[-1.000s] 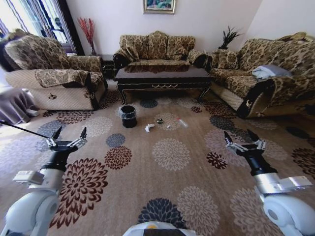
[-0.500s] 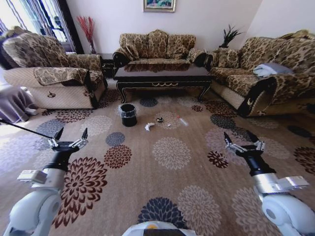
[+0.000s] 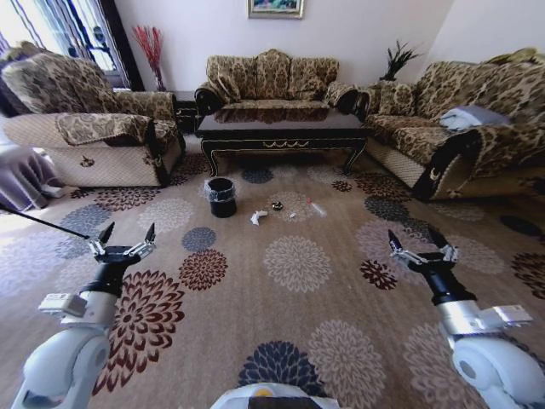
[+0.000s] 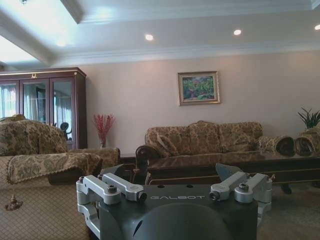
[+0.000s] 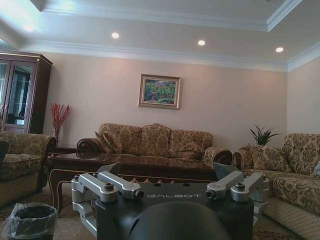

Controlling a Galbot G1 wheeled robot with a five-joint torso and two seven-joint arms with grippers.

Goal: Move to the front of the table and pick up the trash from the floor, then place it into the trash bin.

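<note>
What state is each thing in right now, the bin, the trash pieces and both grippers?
Trash bin: upright on the carpet, bag-lined.
Crumpled white paper: lying on the carpet, right of the bin.
Plastic bottle: lying on its side.
Left gripper: fingers open, empty.
Right gripper: fingers open, empty.

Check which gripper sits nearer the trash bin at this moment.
Left. The left gripper hangs open over the carpet, short of the trash bin and to its left; the right gripper, also open, is farther off to its right.
</note>
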